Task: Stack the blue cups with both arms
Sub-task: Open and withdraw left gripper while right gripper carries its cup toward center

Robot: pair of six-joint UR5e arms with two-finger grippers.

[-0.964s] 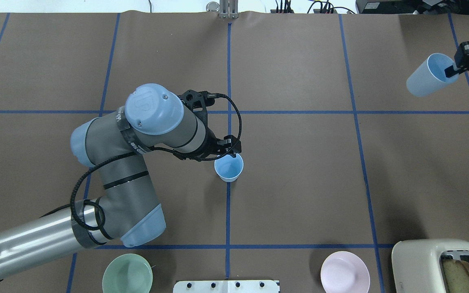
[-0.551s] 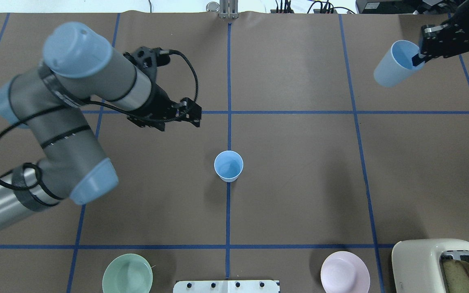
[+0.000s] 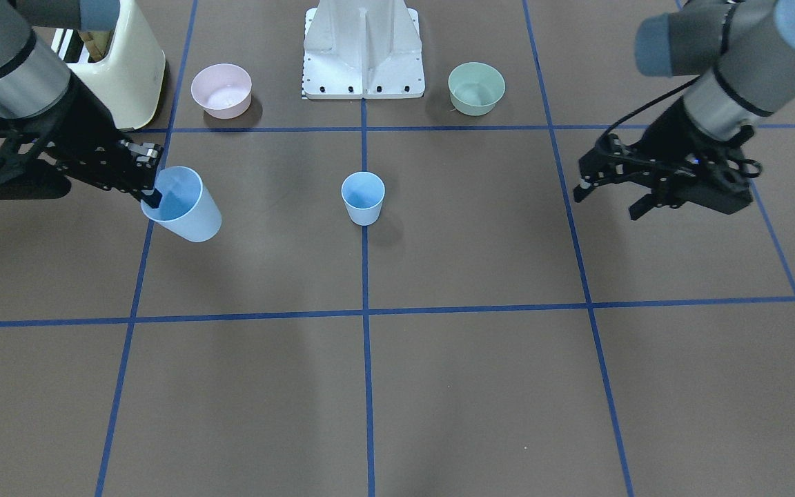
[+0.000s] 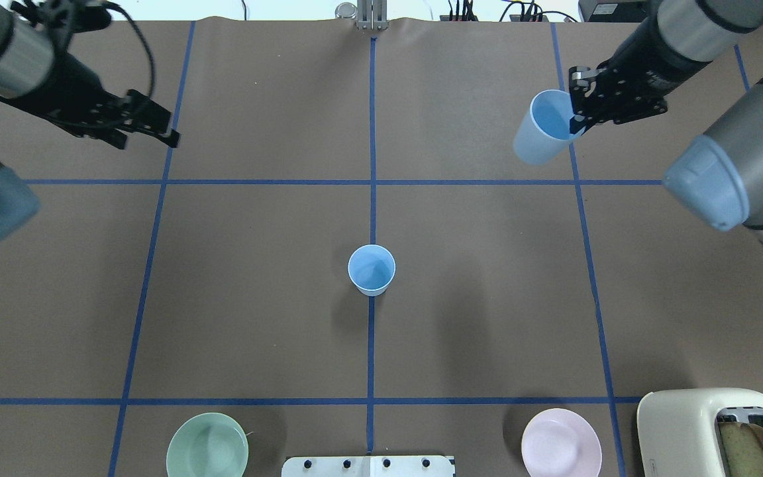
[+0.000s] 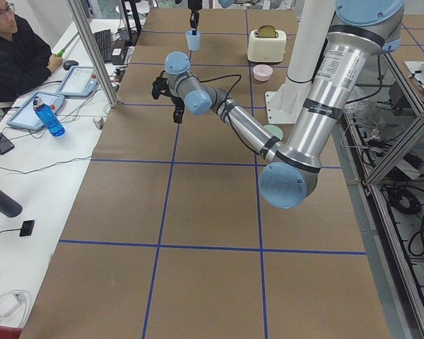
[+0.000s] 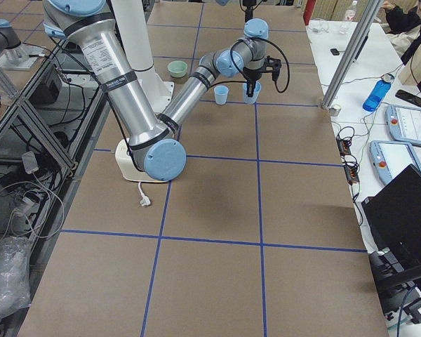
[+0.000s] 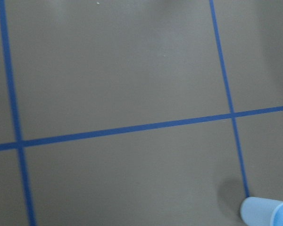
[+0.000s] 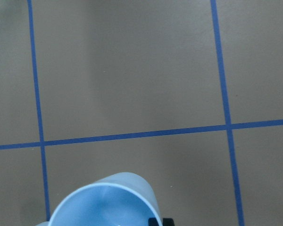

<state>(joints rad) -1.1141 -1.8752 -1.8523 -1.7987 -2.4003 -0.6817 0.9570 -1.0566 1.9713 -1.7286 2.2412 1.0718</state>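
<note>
One blue cup (image 4: 371, 269) stands upright on the table's centre line, also in the front view (image 3: 363, 198) and at the bottom right corner of the left wrist view (image 7: 264, 212). My right gripper (image 4: 580, 121) is shut on the rim of the second blue cup (image 4: 544, 127), holding it tilted above the table at the far right; it also shows in the front view (image 3: 182, 205) and the right wrist view (image 8: 104, 202). My left gripper (image 4: 146, 139) is open and empty, raised at the far left (image 3: 606, 205), well away from the standing cup.
A pale green bowl (image 4: 207, 445) and a pink bowl (image 4: 561, 442) sit near the robot's white base (image 4: 368, 466). A cream toaster (image 4: 712, 430) with bread stands at the near right corner. Blue tape lines grid the brown table.
My left gripper has let go of the centre cup and pulled back far to the left. My right gripper has carried its cup leftward, toward the table's middle.
</note>
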